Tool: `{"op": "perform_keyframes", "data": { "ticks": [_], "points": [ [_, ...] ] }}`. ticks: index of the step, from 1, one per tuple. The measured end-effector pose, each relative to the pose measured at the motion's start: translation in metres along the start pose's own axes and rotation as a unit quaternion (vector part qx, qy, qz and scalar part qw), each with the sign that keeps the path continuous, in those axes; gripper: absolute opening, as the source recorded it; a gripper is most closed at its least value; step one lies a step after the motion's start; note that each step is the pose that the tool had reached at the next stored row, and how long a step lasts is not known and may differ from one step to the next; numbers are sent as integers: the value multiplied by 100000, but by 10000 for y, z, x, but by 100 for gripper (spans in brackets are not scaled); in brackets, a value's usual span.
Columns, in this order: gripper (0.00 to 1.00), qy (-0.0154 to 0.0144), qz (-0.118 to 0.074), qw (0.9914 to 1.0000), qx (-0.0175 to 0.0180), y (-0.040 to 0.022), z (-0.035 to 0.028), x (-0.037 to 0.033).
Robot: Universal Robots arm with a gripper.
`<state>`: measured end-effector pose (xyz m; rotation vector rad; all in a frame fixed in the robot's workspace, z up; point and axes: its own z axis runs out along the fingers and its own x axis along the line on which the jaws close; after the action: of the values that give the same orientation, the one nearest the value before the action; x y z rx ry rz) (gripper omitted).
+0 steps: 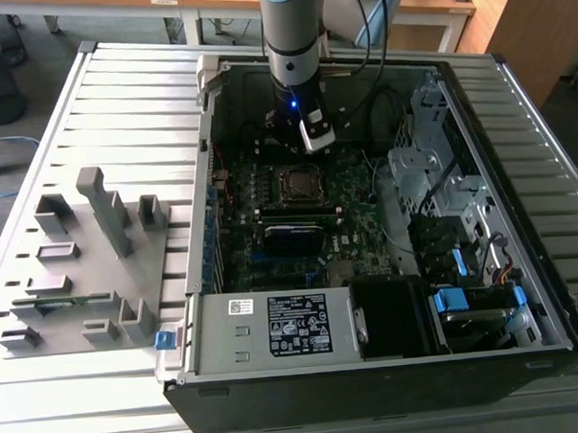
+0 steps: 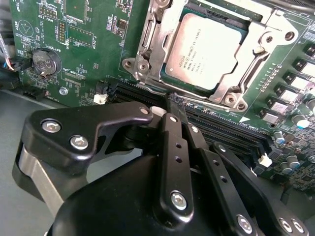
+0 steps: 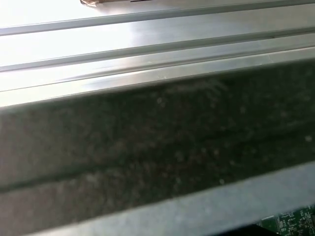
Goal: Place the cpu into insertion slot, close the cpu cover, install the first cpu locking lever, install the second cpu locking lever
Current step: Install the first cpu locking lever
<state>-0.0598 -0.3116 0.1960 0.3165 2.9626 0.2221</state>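
Note:
In the second wrist view the cpu [image 2: 205,48], a dull silver square chip, lies in the insertion slot [image 1: 297,183] on the green motherboard [image 2: 93,29]. The cpu cover [image 2: 257,35], a silver metal frame, lies flat around it, so the chip shows through its window. A thin metal lever [image 2: 150,37] runs along one side of the socket. My gripper [image 2: 175,104] has its two black fingers pressed together with nothing visible between them. Their tips hover just off the socket's edge, over the long black slots. In the exterior view the gripper [image 1: 310,144] hangs just behind the socket.
Long black memory slots [image 2: 231,130] and a coin battery [image 2: 43,61] flank the socket. The open case holds a power supply [image 1: 275,324], a drive bay with blue tabs [image 1: 456,300] and cables. A grey fixture rack [image 1: 89,254] stands at the exterior view's left. A dark case wall [image 3: 157,147] shows close up.

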Motion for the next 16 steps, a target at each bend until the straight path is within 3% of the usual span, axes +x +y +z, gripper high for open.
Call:
{"op": "perform_keyframes", "data": {
  "ticks": [16],
  "points": [
    [10, -3, 8, 100000, -3, -1, 21, -38]
  ]
}}
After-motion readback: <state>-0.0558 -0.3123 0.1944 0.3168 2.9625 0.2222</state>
